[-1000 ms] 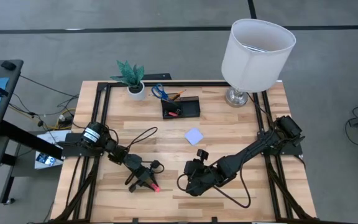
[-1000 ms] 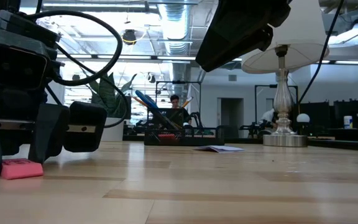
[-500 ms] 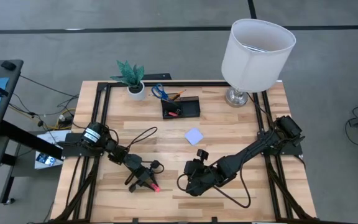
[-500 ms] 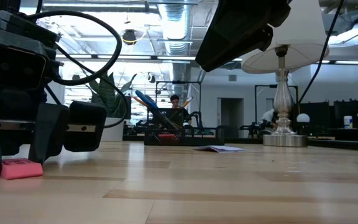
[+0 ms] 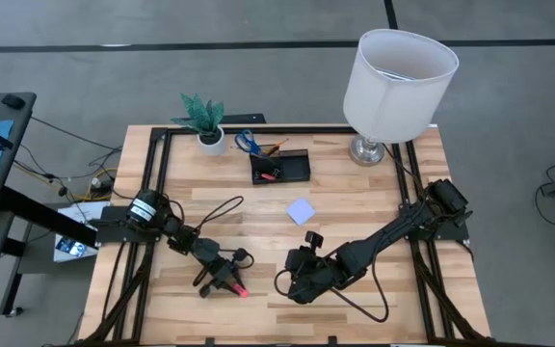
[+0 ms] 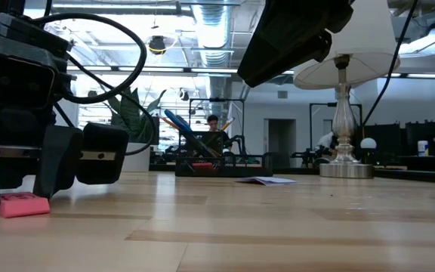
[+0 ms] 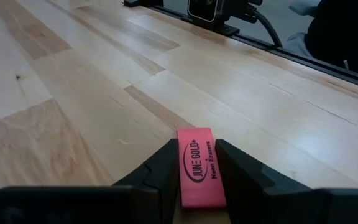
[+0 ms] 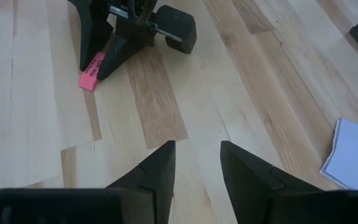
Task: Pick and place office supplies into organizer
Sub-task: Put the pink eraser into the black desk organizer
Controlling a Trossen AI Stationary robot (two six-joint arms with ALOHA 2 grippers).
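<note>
Left tool [image 7: 194,171] grips the pink eraser [image 7: 200,167] resting on the desk [image 7: 73,99] near its front edge. Right tool [image 8: 194,165] is open, empty.

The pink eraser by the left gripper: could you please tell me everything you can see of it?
The pink eraser is a flat, rubbery-looking rectangular block with dark printed lettering on its top face. It lies flat on the wooden table, near the front edge in the high view. The left gripper is shut on it, its two dark fingers pressing the long sides, and one end pokes out past the fingertips. Nothing else touches it.
</note>
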